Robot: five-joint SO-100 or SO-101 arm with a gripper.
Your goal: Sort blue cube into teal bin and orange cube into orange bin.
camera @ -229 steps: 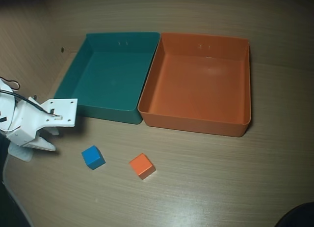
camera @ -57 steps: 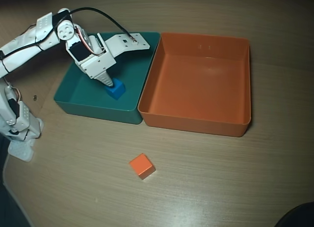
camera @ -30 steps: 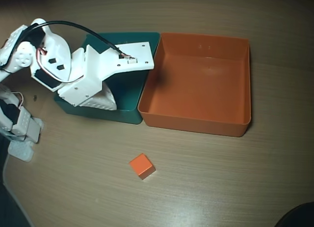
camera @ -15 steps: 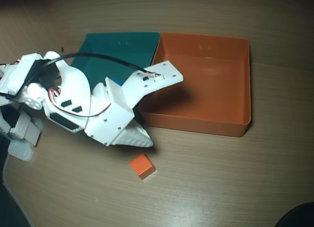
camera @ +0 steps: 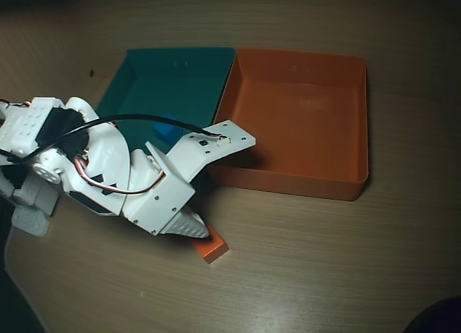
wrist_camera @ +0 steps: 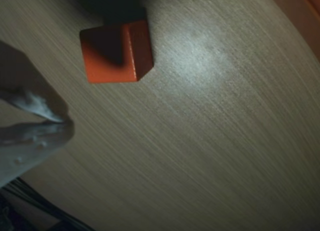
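Meanwhile, the blue cube (camera: 170, 129) had been left in the teal bin (camera: 148, 73), and the gripper (wrist_camera: 64, 122), fingertips pressed together, was brought beside the orange cube (wrist_camera: 116, 51) at lower centre of the overhead view.

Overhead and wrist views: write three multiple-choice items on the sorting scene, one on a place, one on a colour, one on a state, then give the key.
1. Where is the blue cube?
A. in the teal bin
B. in the orange bin
C. on the table

2. What colour is the cube on the table?
A. blue
B. orange
C. green

3. How does the gripper stand to the orange cube?
A. clamped around it
B. shut and beside it, not touching
C. lifting it

Key: 1 A, the overhead view shows the blue cube on the teal floor, part hidden by the arm. 2 B, both views show an orange cube on the wood. 3 B, in the wrist view the fingertips meet with bare table between them and the cube.
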